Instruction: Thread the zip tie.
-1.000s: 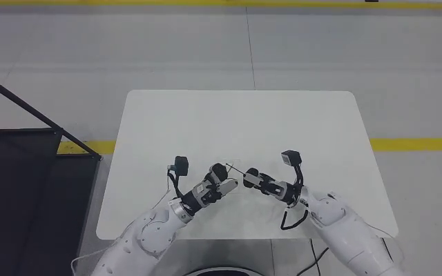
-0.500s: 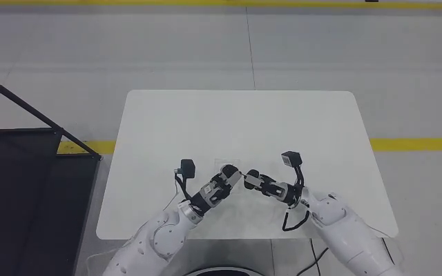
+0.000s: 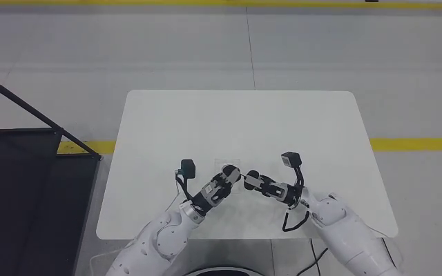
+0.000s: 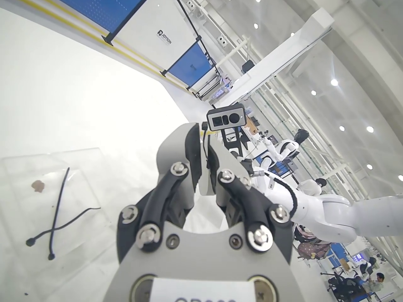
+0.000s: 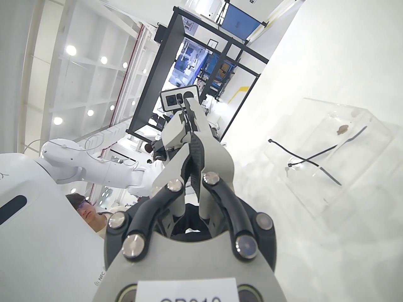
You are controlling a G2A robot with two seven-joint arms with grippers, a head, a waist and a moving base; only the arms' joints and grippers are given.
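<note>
- Top view: on the near half of the white rounded table (image 3: 311, 124) the two arms meet tip to tip. The left pincer (image 3: 233, 175) and the right pincer (image 3: 246, 177) are just beside each other, close to the near edge of a clear flat plastic tray (image 3: 222, 163) lying on the table. The strap between them is too thin to make out from here.
- Left wrist view: the left pincer (image 4: 204, 146) has its two grey fingers drawn in close, dark pads facing, with a thin black plastic zip tie (image 4: 206, 150) running up the narrow slot between them. It is not yet clamped on the strap. Off to one side, the clear tray (image 4: 78, 164) rests on the table. It holds two loose black zip ties (image 4: 60, 199) crossed over one another and a small brown scrap (image 4: 37, 186) near them.
- Right wrist view: the right pincer (image 5: 190, 141) has its fingers pressed together. The held zip tie (image 5: 185, 113) shows as a fine black line at their tips, where the other arm's grey fingers meet them, but only the right pincer is closed on the strap. The tray (image 5: 362, 117) sits well apart on the table, with the crossed loose ties (image 5: 307, 159) and the brown scrap (image 5: 343, 128) inside. One tie's head end reaches past the tray's edge.
</note>
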